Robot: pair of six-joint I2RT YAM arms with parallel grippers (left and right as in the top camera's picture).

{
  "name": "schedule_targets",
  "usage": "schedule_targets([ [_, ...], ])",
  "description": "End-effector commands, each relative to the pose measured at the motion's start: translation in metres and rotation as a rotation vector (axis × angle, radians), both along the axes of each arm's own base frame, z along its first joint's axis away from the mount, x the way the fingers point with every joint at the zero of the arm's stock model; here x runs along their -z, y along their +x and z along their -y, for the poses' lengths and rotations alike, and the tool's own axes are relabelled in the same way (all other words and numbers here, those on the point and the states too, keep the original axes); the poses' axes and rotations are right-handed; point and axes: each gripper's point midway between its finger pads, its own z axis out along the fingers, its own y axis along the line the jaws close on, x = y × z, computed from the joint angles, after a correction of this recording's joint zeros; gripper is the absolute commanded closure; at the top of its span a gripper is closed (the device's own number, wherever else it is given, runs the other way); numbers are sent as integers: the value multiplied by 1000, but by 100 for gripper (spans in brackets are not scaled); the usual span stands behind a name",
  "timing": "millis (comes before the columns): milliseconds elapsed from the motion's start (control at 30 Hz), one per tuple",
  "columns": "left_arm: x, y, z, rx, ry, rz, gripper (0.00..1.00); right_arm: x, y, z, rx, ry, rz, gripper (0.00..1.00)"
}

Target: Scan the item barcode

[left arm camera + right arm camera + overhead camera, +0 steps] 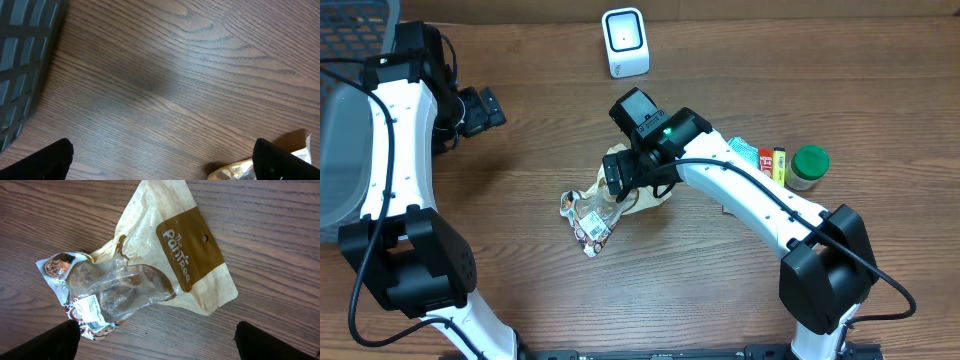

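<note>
The item is a tan pouch [176,250] printed "The Pantree", lying flat on the wooden table; its clear, patterned part carries a white label. In the overhead view this pouch [592,212] lies mid-table. My right gripper [157,347] hovers just above it, open, its fingers [55,344] wide apart and nothing between them. The white scanner [625,42] stands at the far edge of the table. At the left, my left gripper [486,106] is open and empty over bare wood; a corner of the pouch [235,171] shows by its right finger.
A grey mesh basket [340,120] fills the left edge, and shows again as the basket [20,50] in the left wrist view. To the right lie a green-lidded jar [809,165], a yellow item [780,163], a red one [766,158] and a teal pack [744,150].
</note>
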Motion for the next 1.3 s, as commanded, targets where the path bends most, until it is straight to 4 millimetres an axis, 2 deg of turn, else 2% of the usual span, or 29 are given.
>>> schedule_targets([
  [0, -11, 3, 2, 18, 7, 32, 0, 2, 1, 1, 1, -14, 9, 0],
  [500, -11, 3, 2, 18, 8, 32, 0, 3, 2, 3, 5, -25, 13, 0],
  [700, -11, 3, 2, 18, 7, 31, 0, 20, 7, 14, 3, -38, 15, 0],
  [933, -11, 3, 2, 18, 7, 31, 0, 38, 8, 7, -43, 58, -2, 0],
  [1267, -11, 3, 2, 18, 7, 31, 0, 42, 14, 11, -26, 65, 11, 0],
])
